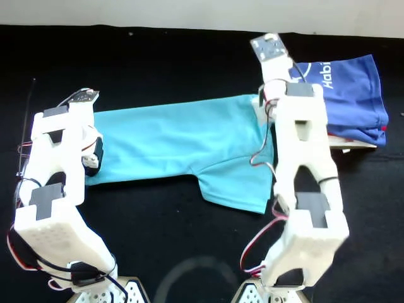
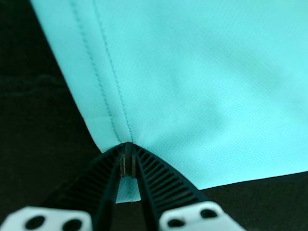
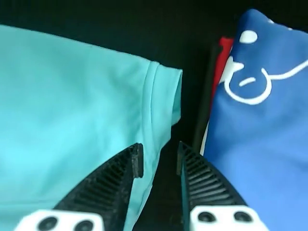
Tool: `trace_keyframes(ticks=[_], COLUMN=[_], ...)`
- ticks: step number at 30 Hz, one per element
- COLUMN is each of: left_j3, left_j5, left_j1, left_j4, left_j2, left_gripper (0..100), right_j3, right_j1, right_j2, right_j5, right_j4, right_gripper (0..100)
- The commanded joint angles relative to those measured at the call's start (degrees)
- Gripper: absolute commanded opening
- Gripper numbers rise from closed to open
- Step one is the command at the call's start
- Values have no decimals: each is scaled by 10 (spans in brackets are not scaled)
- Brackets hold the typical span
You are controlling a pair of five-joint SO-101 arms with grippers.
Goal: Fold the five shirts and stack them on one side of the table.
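Across mid-frame in the high view the teal shirt [image 1: 183,139] lies flat. The left gripper [image 2: 127,161] pinches its hem. The right gripper [image 3: 159,159] stands part-open over the collar edge beside the blue stack [image 1: 347,95] and should bite fully before both lift.

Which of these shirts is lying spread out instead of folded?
The turquoise shirt: it lies spread across the middle of the table, one corner pinched by the left end effector. The blue shirt lies folded off to one side.
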Motion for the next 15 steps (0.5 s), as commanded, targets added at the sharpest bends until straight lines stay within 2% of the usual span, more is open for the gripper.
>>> trace_keyframes(ticks=[1,5,15], left_j3=[4,4,5], left_j5=[1,1,1], left_j1=[4,4,4], left_j4=[-12,-11,-10], left_j2=[2,2,2], left_gripper=[9,9,9], right_j3=[-111,-246,-512], right_j1=[-3,-6,-5], right_j2=[88,216,440], right_j5=[6,6,6], right_j4=[-2,2,-2], right_gripper=[104,3,13])
